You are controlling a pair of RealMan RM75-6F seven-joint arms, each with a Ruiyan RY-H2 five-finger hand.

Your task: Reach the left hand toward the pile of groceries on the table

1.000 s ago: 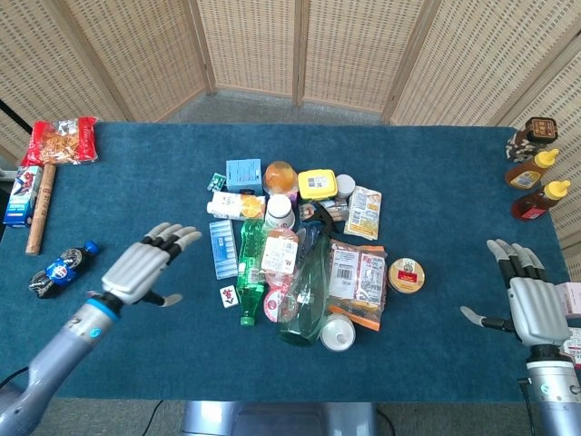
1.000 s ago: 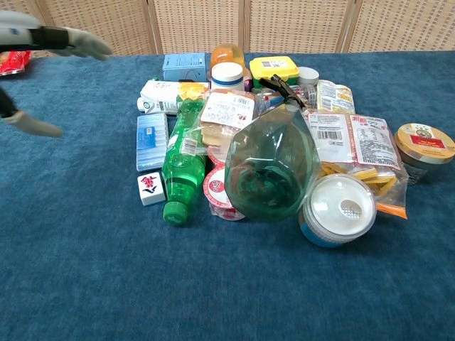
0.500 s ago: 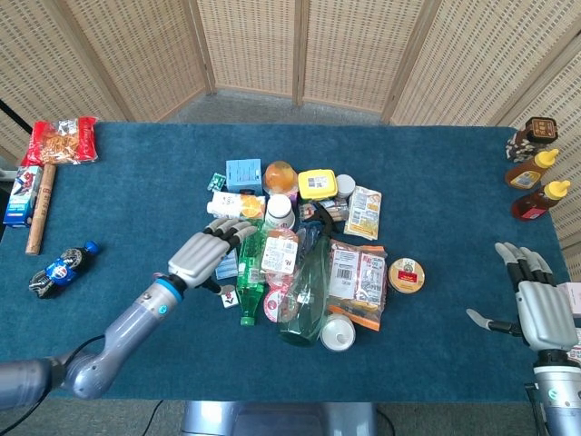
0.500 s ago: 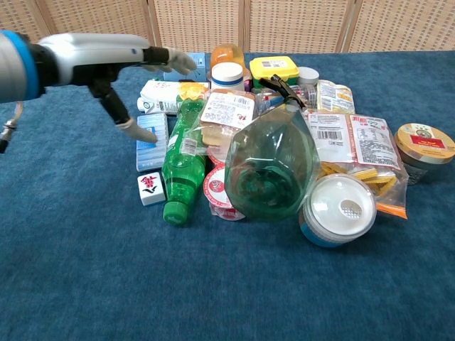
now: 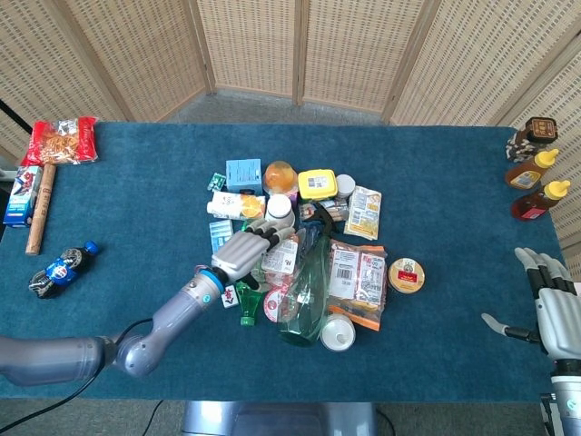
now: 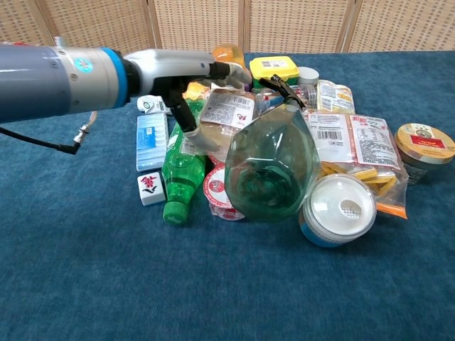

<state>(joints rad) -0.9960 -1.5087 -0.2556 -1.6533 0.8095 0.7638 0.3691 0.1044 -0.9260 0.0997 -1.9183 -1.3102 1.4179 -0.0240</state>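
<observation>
The pile of groceries (image 5: pixel 313 238) lies mid-table: a small green bottle (image 6: pixel 183 170), a large clear green bottle (image 6: pixel 271 163), a labelled tray pack (image 6: pixel 227 110), a milk carton, boxes, cups and packets. My left hand (image 5: pixel 247 252) hovers over the pile's left side with fingers spread and nothing in it. In the chest view the left hand (image 6: pixel 186 71) sits above the small green bottle and the tray pack, thumb pointing down beside the bottle. My right hand (image 5: pixel 556 307) hovers open at the table's right front edge, away from the pile.
Sauce bottles (image 5: pixel 533 171) stand at the back right. At the far left lie a red snack bag (image 5: pixel 60 139), a wooden stick (image 5: pixel 40 209), a small box (image 5: pixel 18 195) and a cola bottle (image 5: pixel 59 270). A round tin (image 5: pixel 406 274) sits right of the pile.
My left hand has swept right from the open left part of the table to above the pile's left side. My right hand has drifted slightly right.
</observation>
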